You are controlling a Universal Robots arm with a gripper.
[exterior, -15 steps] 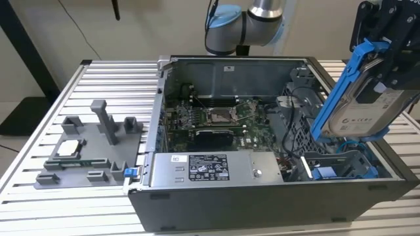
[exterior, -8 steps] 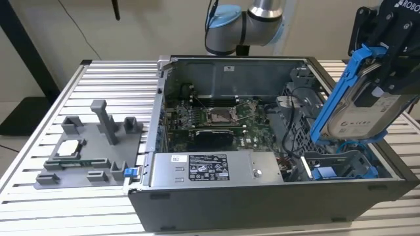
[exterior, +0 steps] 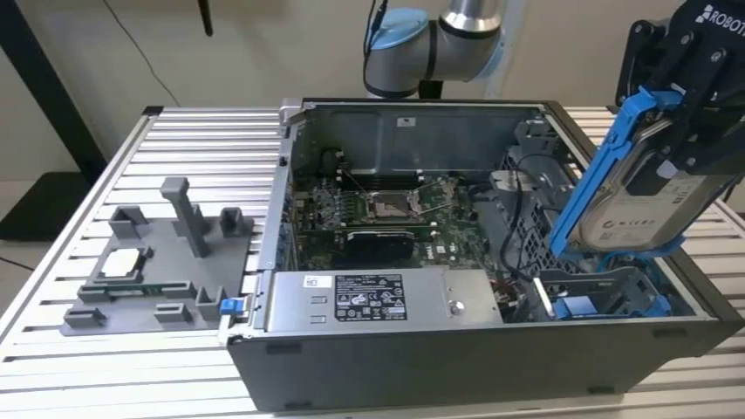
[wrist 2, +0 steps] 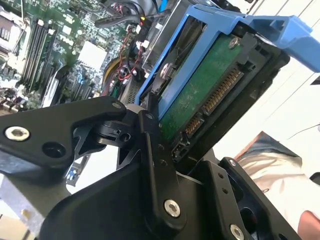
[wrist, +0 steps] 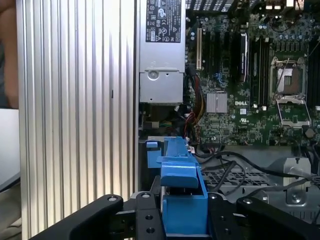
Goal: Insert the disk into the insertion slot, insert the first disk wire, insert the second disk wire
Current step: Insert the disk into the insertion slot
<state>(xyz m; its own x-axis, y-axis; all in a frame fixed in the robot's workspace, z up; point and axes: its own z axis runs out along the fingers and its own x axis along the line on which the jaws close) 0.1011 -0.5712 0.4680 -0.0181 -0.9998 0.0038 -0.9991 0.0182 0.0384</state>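
The exterior view is giving us the whole scene. The black claw [exterior: 686, 148] is clenching the disk [exterior: 629, 218], a silver-grey rectangular hard drive with a white label clipped in a bright blue plastic carrier frame. It is holding the disk tilted in the air, just above the insertion slot [exterior: 605, 297]. That slot is the grey metal bay with a blue bracket at the exterior view's right end of the open dark grey computer case [exterior: 466, 367]. The disk is not sitting in the slot yet.

The second wrist view is adding the disk's green circuit-board underside [wrist 2: 200, 95] with its row of connector pins. There the black claw fingers [wrist 2: 152, 145] are pressing against the blue frame's edge.

The first wrist view is looking past the frame's blue end [wrist: 182, 200] onto the green motherboard [wrist: 250, 75], the grey labelled power-supply box [wrist: 160, 50] and the loose black cables [wrist: 235, 162] beside the bay. We cannot count the cables.

We are counting one disk, one claw, one case, one power-supply box and one silver and pale blue jointed arm [exterior: 431, 35]. One grey plastic fixture block [exterior: 163, 262] is sitting on the ribbed aluminium surface [exterior: 70, 367], at the exterior view's left of the case and well apart from the claw.

The arm's joint is standing behind the case's rear wall. The claw is hanging over the exterior view's right end, canted so the disk is leaning.
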